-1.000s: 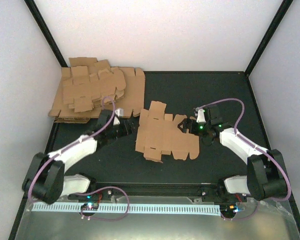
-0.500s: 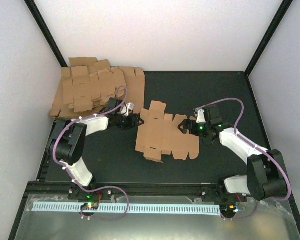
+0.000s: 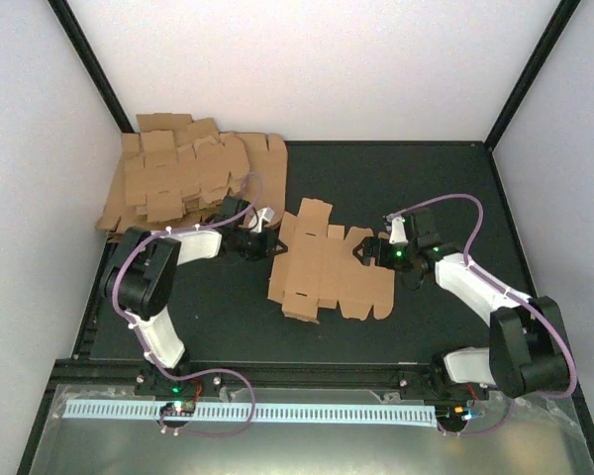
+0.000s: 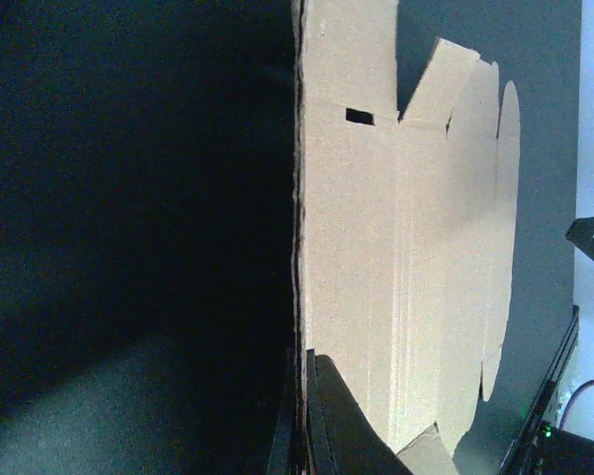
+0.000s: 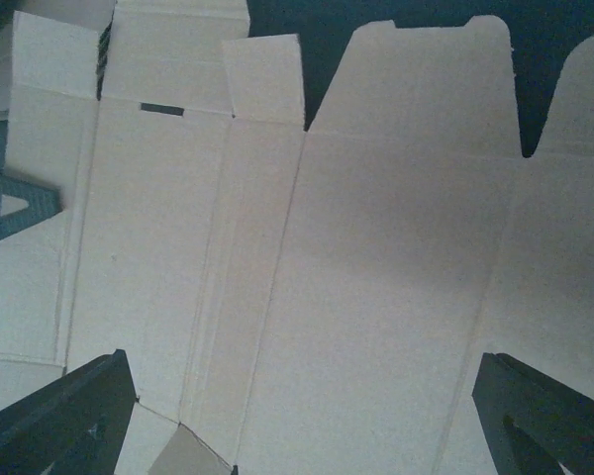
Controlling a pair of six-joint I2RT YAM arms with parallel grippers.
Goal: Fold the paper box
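Pinching the paper box (image 3: pixel 327 272) edge is the left gripper (image 3: pixel 273 243).

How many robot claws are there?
2. The left claw pinches the left edge of the flat paper box. The right claw hangs open over the box's right edge. No others seem hidden.

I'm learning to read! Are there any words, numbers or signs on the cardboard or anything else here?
None: there is no text to read in any view.
The paper box is plain brown, with only creases and two small slots.
The pile of cardboard sheets is plain too.
The table bears no label.
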